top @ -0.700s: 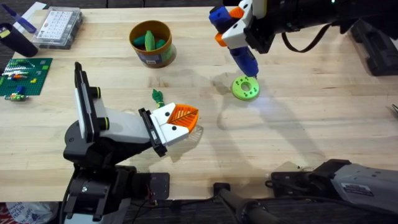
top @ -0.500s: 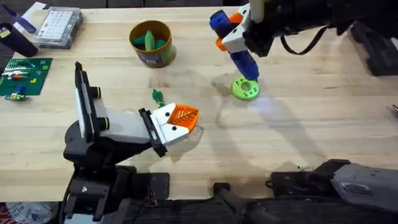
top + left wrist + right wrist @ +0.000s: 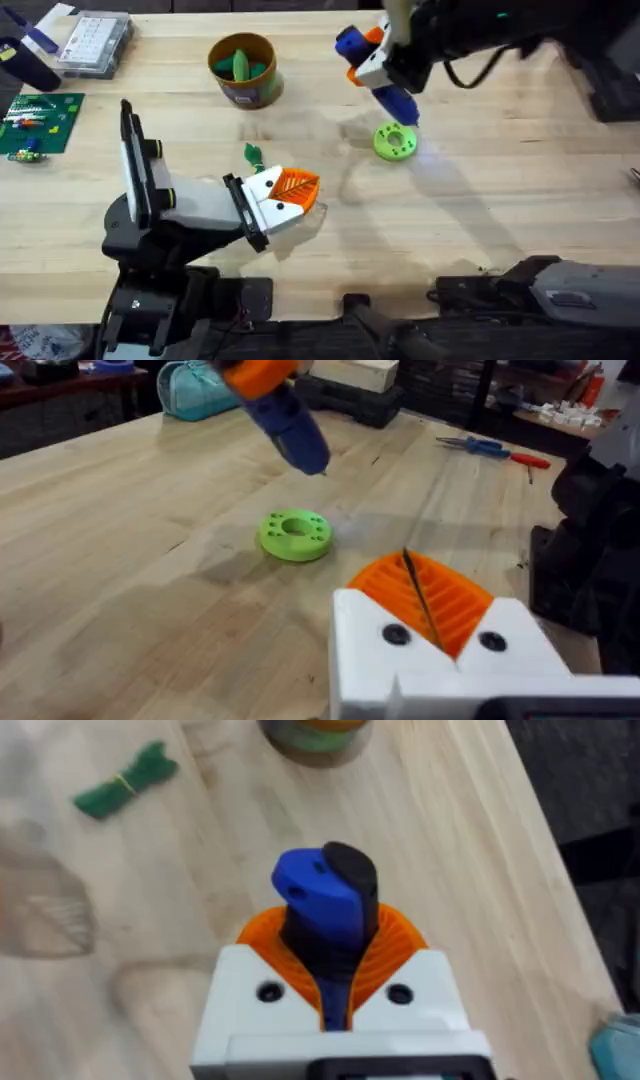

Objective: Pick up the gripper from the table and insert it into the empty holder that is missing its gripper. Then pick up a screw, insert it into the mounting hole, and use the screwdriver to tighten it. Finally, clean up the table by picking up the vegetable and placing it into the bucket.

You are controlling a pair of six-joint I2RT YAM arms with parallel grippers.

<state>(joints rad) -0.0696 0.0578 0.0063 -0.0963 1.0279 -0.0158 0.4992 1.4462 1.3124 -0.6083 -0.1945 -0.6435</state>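
The right gripper (image 3: 385, 62) had its jaws clamped on the screwdriver (image 3: 388, 92), whose tip hung just above the lime disc (image 3: 395, 141) at about the disc's two o'clock. To do this step well, I judge the tip should stay upright over one mounting hole, not the wide centre opening, and drop slowly. The left gripper (image 3: 292, 192) rested near the vegetable (image 3: 253, 155), jaws closed on nothing. The bucket (image 3: 242, 70) sat toward ten o'clock on the surface (image 3: 480, 200). The left wrist view showed the small rim holes (image 3: 296, 535); the right wrist view showed the blue handle (image 3: 322, 905) between the pads.
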